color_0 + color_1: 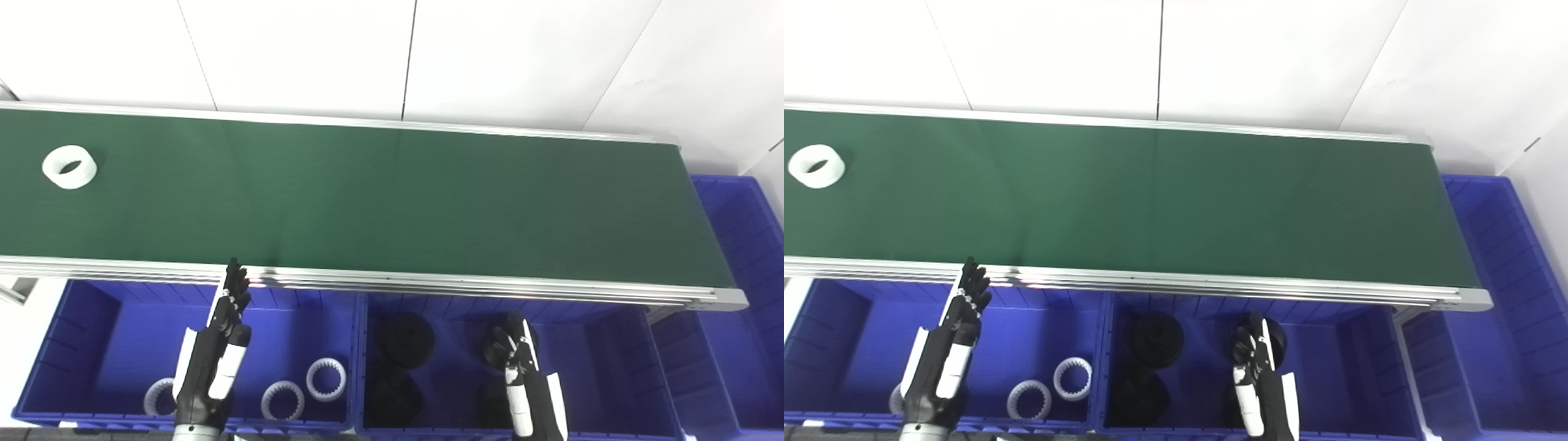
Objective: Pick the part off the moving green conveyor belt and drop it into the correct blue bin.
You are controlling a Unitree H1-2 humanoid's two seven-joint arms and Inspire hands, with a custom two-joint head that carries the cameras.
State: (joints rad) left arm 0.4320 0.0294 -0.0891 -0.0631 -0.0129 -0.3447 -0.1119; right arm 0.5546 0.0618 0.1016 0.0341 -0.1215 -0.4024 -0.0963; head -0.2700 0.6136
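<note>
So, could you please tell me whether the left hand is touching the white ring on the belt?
Apart. In the left eye view the left hand hangs over the blue bin, with open green belt separating it from the white ring.

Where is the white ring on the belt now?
The white ring lies at the far left of the green belt, far from both hands, beyond the left bin.
</note>
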